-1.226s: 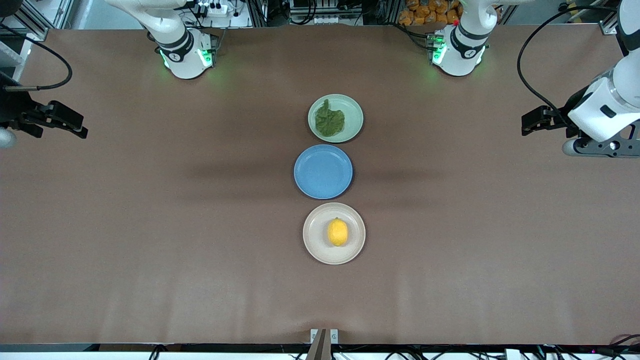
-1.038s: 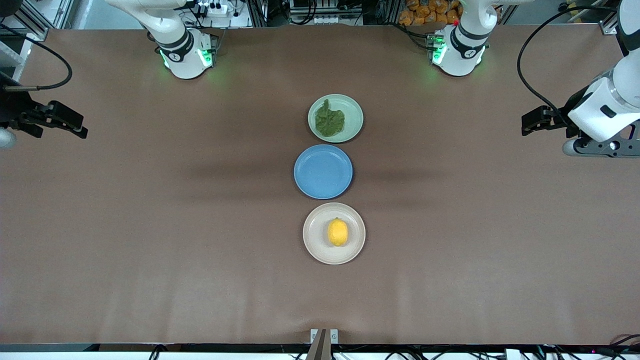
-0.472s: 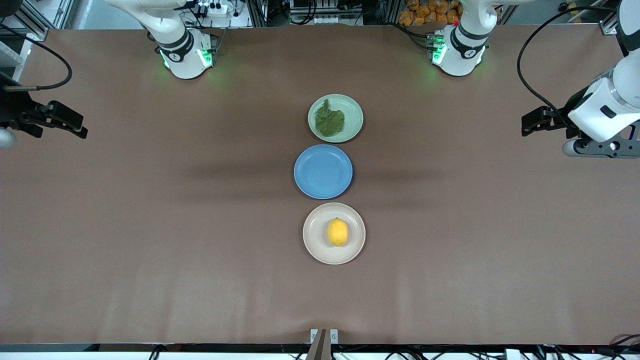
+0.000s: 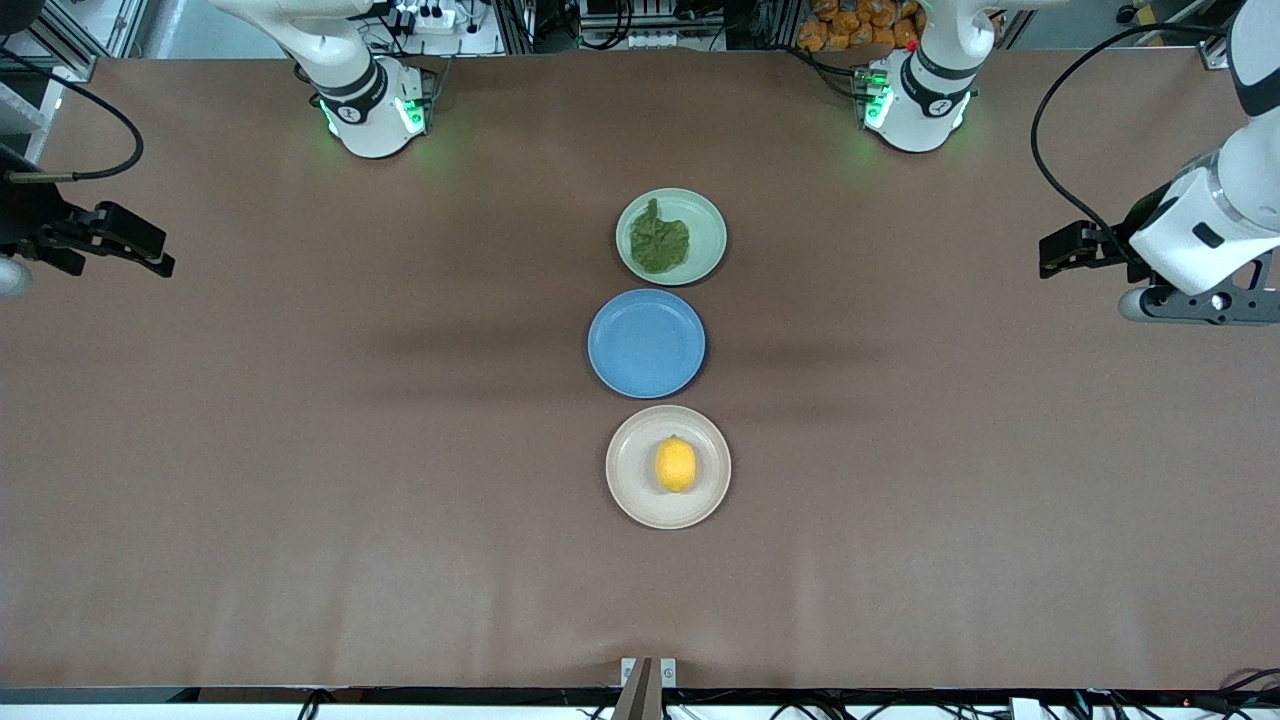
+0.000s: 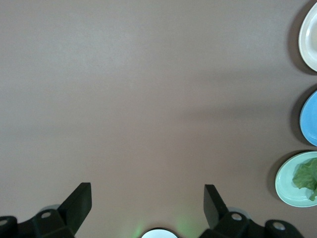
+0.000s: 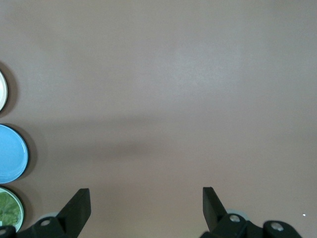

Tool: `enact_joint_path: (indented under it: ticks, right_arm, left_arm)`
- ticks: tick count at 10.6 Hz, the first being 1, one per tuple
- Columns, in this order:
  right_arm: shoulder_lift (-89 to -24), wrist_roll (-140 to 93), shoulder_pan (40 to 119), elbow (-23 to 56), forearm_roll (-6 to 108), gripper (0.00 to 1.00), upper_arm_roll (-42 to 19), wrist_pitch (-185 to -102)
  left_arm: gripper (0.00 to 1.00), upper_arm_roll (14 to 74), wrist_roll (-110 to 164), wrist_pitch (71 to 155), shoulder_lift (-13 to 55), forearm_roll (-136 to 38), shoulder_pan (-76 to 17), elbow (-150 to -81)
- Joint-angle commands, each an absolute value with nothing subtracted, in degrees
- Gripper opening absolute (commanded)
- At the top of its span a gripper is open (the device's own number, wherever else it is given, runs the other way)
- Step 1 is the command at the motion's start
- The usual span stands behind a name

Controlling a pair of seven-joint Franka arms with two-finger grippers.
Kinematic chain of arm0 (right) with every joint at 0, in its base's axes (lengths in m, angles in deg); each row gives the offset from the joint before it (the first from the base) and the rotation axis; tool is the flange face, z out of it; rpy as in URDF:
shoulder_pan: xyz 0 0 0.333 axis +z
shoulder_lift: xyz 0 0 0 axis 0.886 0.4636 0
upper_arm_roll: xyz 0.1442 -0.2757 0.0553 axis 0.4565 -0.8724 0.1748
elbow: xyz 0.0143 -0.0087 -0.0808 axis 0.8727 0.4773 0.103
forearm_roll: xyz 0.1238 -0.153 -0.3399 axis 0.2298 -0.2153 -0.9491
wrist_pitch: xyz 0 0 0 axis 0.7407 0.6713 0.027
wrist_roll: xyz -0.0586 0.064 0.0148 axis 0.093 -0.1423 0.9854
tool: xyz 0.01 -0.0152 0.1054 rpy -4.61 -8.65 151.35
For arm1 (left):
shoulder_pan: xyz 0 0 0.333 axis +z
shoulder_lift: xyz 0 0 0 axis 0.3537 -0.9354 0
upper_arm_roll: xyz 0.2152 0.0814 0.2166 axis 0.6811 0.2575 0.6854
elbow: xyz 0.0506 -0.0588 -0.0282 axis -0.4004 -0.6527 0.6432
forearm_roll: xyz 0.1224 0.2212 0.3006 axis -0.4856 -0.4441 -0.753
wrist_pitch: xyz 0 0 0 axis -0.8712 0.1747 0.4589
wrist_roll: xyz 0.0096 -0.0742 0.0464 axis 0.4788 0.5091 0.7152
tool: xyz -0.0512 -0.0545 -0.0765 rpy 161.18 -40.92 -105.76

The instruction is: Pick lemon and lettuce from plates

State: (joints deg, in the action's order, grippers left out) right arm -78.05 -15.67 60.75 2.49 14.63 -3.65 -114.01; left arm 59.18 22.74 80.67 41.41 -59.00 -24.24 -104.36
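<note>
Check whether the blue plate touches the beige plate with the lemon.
Apart. The front view shows a thin strip of brown table between the blue plate and the beige plate holding the lemon.

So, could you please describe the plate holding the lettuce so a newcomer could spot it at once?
Three plates run in a line down the middle of the table. The mint green plate is farthest from the front camera, next to the empty blue plate. Only it holds the lettuce.
</note>
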Motion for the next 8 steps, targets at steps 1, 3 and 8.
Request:
enact_joint_path:
  ticks: [1, 3, 8]
  right_arm:
    - [-78.2, -15.5, 60.7, 2.3, 13.9, 1.00, -3.7, -114.0]
    - [-78.1, -16.1, 60.7, 2.3, 13.9, 1.00, -3.6, -114.0]
    - [-77.8, -16.3, 60.9, 2.2, 14.3, 1.00, -3.6, -113.6]
  left_arm:
    - [1.00, 59.0, 23.3, 80.9, 40.4, -58.8, -24.3, -103.3]
    - [1.00, 59.0, 23.4, 81.0, 38.9, -58.5, -24.7, -103.1]
    - [1.00, 58.9, 23.5, 87.6, 31.5, -57.1, -30.2, -102.9]
